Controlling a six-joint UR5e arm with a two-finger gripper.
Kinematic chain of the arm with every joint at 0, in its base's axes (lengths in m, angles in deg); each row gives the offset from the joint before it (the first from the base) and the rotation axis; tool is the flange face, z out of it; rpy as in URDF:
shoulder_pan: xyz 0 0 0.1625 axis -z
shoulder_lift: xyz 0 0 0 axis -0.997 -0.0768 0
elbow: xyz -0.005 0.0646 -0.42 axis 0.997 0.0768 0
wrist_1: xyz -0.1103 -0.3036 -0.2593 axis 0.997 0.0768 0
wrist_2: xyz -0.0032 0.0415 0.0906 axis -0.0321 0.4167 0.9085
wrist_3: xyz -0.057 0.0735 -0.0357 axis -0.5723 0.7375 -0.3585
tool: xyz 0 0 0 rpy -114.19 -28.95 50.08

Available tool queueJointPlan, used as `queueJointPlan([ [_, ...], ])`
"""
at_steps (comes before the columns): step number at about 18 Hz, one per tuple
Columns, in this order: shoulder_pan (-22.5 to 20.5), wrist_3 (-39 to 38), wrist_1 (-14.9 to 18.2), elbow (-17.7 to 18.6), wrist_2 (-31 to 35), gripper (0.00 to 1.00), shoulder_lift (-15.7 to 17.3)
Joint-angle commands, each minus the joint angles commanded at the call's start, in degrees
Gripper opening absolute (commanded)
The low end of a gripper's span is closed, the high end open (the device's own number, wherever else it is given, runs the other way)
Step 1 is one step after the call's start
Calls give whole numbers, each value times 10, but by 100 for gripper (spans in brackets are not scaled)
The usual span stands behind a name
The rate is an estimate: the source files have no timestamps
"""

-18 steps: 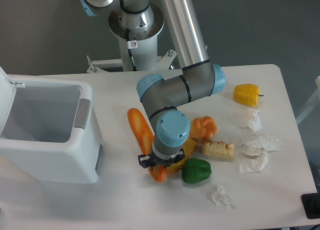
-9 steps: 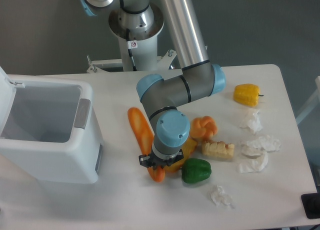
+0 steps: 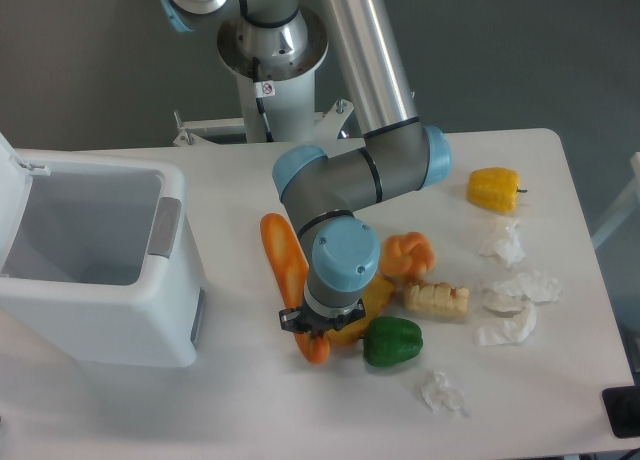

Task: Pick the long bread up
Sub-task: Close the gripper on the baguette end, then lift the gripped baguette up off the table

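The long bread [image 3: 284, 259] lies diagonally on the table [image 3: 250, 390], between the white bin [image 3: 100, 270] and the knotted bun [image 3: 408, 255]. My gripper [image 3: 313, 332] sits over its near end; the fingers have closed on it. I judge the loaf a light, stiff, smooth plastic toy. Held so near one end, it will likely pivot. I would rather grip across the middle.

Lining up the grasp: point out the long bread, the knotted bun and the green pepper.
long bread [image 3: 281, 258]: camera view, on its upper half.
bun [image 3: 408, 254]: camera view, centre of knot.
green pepper [image 3: 392, 341]: camera view, middle of body.
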State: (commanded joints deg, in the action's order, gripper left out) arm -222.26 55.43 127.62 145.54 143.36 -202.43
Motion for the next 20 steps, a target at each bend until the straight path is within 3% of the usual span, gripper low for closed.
queueJointPlan([
  [6, 0, 3, 18, -1, 1, 3, 50],
  [12, 1, 14, 18, -29, 0, 2, 84],
  [20, 2, 181, 18, -34, 11, 2, 136],
])
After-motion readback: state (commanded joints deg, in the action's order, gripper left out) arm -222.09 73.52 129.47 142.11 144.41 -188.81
